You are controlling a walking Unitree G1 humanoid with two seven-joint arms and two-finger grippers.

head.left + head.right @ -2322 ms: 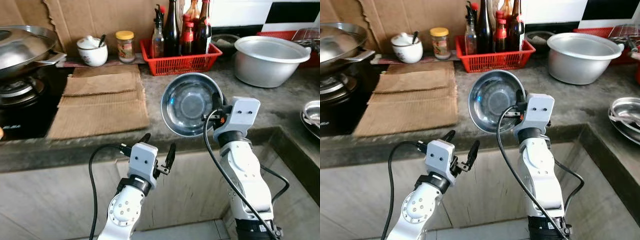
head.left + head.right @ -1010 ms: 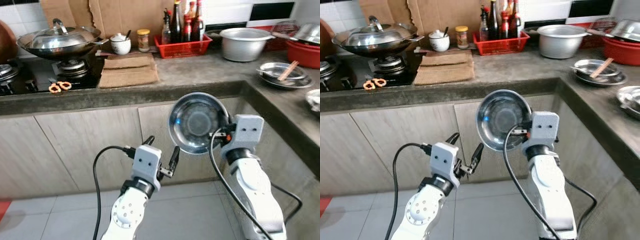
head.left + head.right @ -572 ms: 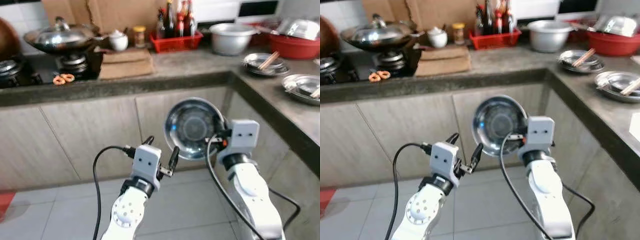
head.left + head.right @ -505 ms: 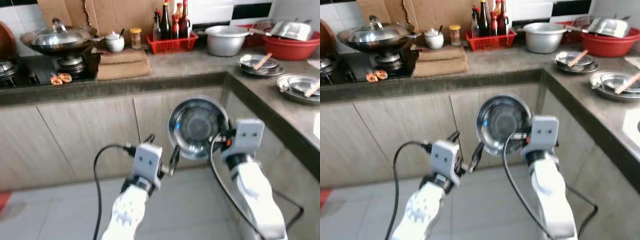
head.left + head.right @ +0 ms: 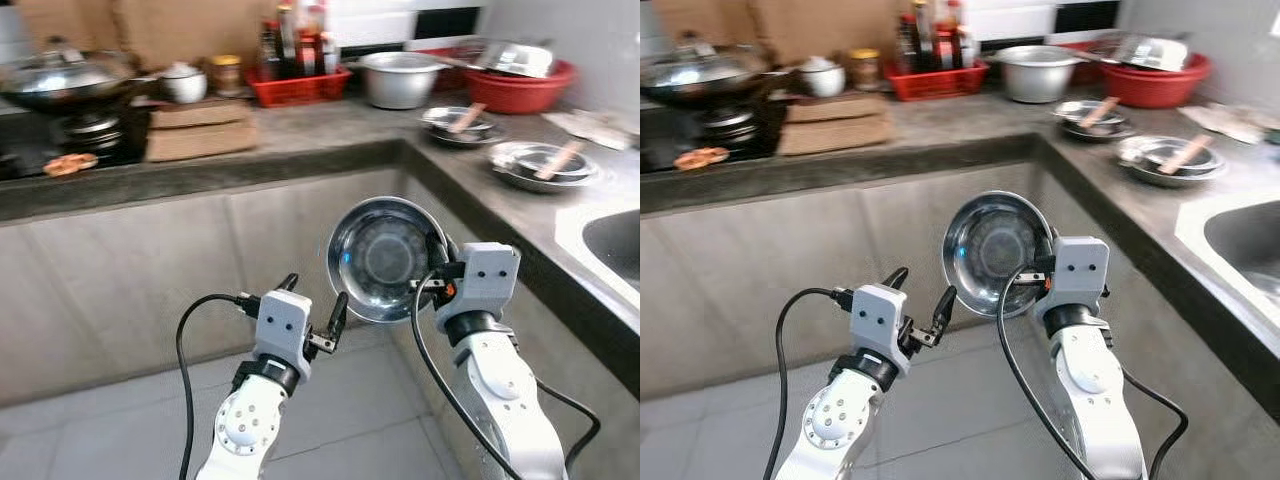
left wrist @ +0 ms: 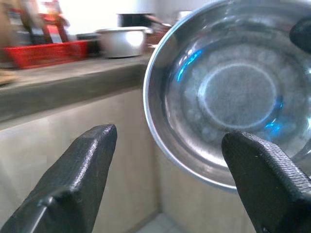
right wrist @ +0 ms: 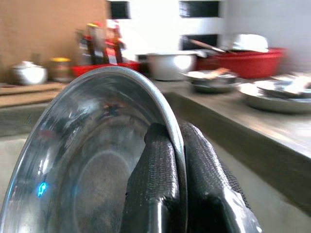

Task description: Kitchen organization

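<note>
R claw (image 7: pixel 171 160): clamped on rim of steel bowl (image 5: pixel 385 258), one finger inside, one outside; held in air, off the counter (image 5: pixel 330 135).
Bowl: tilted on edge, hollow facing the robot; just left of R claw, in front of cabinet face (image 5: pixel 130 280).
L claw (image 5: pixel 312 305): fingers wide apart, gripping nothing; low, just left of bowl, not touching.
Beyond claws: counter runs along back, turns at corner to the right.
Far back: red basket w/ bottles (image 5: pixel 293 82), big steel pot (image 5: pixel 400 78), red basin (image 5: pixel 520 85).
Far left: wok (image 5: pixel 60 80) on stove.
Right of R claw: shallow steel dishes (image 5: pixel 540 160), sink (image 5: pixel 610 245).
Below claws: tiled floor (image 5: pixel 100 440).
</note>
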